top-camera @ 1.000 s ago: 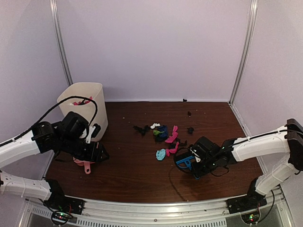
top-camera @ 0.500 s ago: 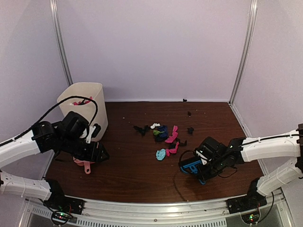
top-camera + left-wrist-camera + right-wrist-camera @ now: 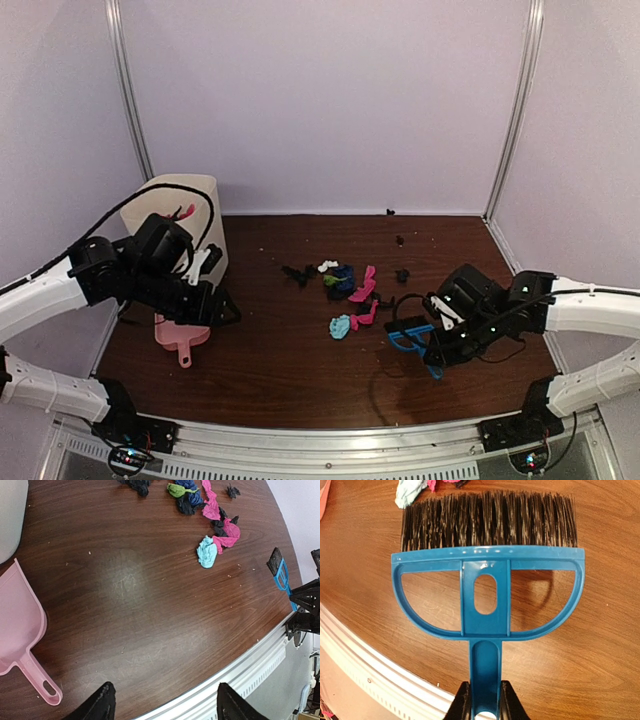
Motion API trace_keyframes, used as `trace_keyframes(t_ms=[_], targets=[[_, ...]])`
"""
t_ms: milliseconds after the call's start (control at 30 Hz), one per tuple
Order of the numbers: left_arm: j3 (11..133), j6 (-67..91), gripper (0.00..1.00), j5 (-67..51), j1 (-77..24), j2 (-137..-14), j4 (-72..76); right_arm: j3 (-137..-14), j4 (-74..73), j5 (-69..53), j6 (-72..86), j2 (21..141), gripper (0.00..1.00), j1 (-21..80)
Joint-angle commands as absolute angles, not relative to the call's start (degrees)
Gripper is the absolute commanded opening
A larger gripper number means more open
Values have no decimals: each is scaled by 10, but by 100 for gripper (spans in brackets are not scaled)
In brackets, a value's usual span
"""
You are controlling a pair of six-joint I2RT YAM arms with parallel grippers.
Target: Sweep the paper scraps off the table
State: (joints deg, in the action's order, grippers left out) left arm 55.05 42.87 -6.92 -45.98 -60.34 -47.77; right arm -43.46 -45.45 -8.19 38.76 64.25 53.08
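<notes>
Several paper scraps (image 3: 348,290) in pink, light blue, dark blue, green, white and black lie mid-table; they also show in the left wrist view (image 3: 207,515). The light blue scrap (image 3: 410,492) shows just beyond the bristles in the right wrist view. My right gripper (image 3: 437,352) (image 3: 482,700) is shut on the handle of the blue hand brush (image 3: 412,335) (image 3: 487,587), to the right of the scraps. My left gripper (image 3: 218,308) (image 3: 162,705) is open and empty, above the table (image 3: 290,370). The pink dustpan (image 3: 178,335) (image 3: 20,635) lies flat on the table below it.
A white bin (image 3: 185,225) with a pink bit at its rim stands at the far left. Small black bits (image 3: 400,242) lie near the back wall. A silver rail (image 3: 330,435) runs along the front edge. Walls enclose left, back and right.
My right gripper has moved right and slightly back with the brush. My left gripper has risen and moved toward the bin, uncovering the dustpan lying on the table.
</notes>
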Motion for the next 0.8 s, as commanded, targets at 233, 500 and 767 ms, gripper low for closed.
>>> trace_keyframes(t_ms=[233,500,767], targets=[[630,409,71,-138,-463,-647,-467,-498,-492,-78,408,614,0,536],[683,413,71,-173,-463,-681,-466,-524,-457,-71,401,623,0,536],[718,436,71,-225,-463,-706,-431,-559,-425,-68,385,640,0,536]])
